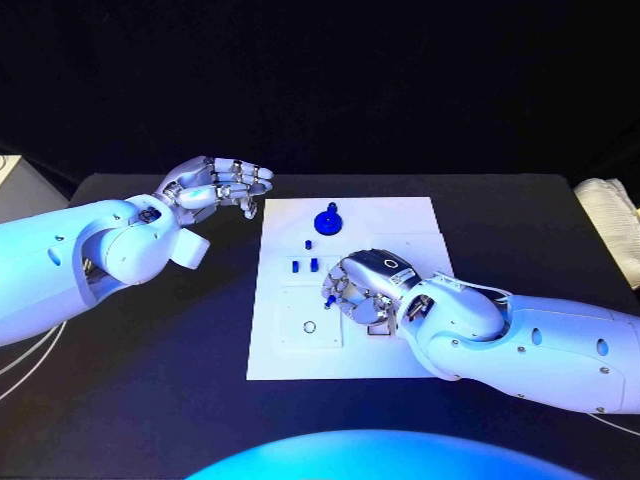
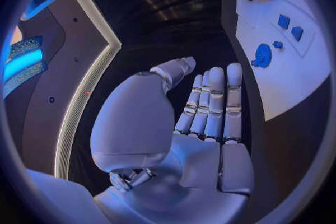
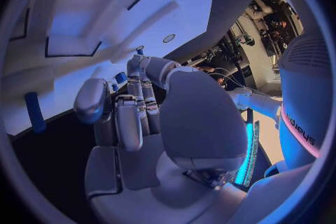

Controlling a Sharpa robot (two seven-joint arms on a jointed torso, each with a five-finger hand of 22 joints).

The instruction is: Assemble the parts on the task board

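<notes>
The white task board lies mid-table. A round blue part sits near its far edge, with small blue parts below it. My right hand hovers low over the board's middle with its fingers curled down. A small blue part shows at its fingertips; whether it is pinched is unclear. The right wrist view has blue bits by the fingertips. My left hand holds nothing beside the board's far left corner. Its fingers are extended, with the round blue part beyond.
A round hole marks the board's near left section. A pale cloth-like bundle lies at the table's right edge. A white box stands off the far left corner. Bare black table surrounds the board.
</notes>
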